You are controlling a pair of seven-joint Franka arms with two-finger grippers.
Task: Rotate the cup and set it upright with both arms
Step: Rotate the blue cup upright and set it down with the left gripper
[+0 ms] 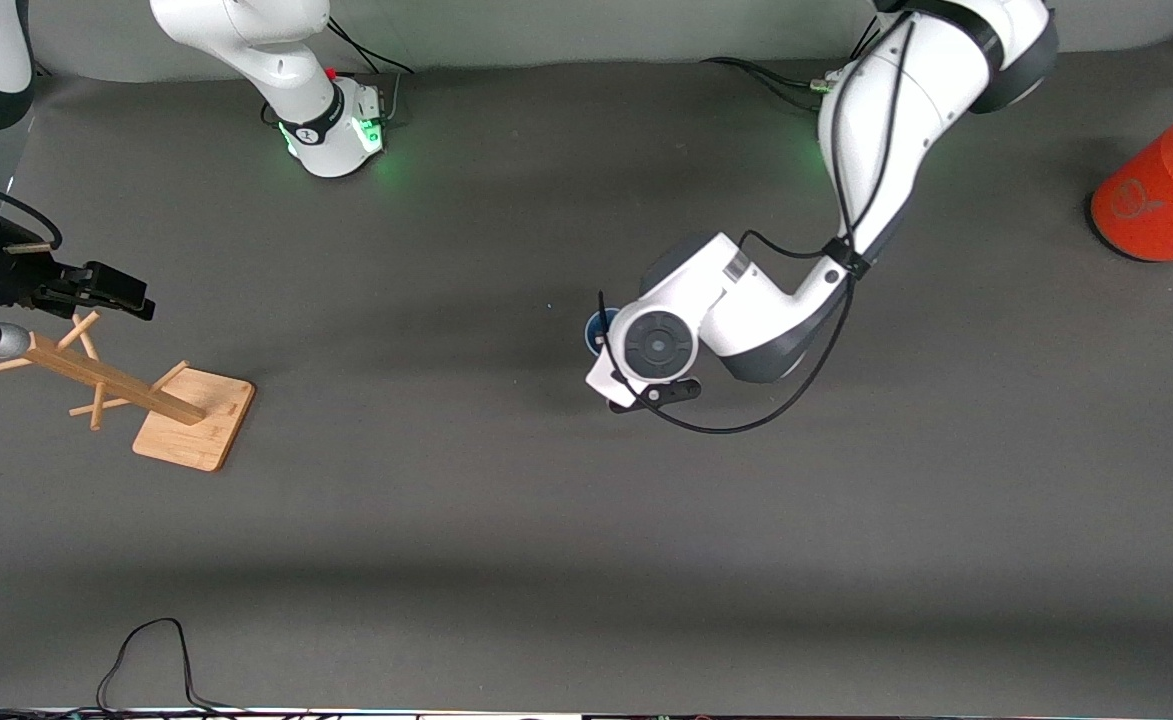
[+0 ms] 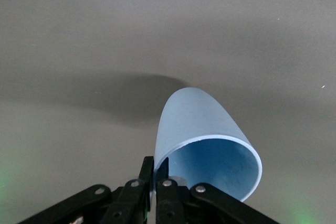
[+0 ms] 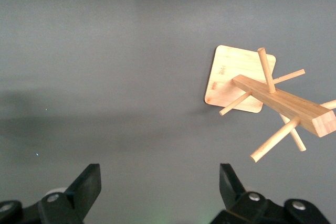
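The left gripper is pinched on the rim of the cup, one finger inside the mouth and one outside the wall, so the grip rests on a thin strip of smooth plastic near the lip; my worry is that the cup could pivot or slide out between the fingers once the wrist turns, since almost all of its body sticks out past the pinch; a hard squeeze on so thin a wall might also flex it and let it pop free. In the front view the cup shows only as a blue sliver tucked under the left wrist near the middle of the table, and whether it rests on the cloth or hangs just above it I cannot tell; a turn made too low could drag its edge along the surface. The right gripper hangs with its fingers spread wide and nothing between them, over the wooden peg rack at the right arm's end of the table, waiting; a careless reach toward the cup could clip the rack's pegs. Between rack and cup lies plenty of bare cloth; the orange can stands well apart at the left arm's end, near the table's edge.
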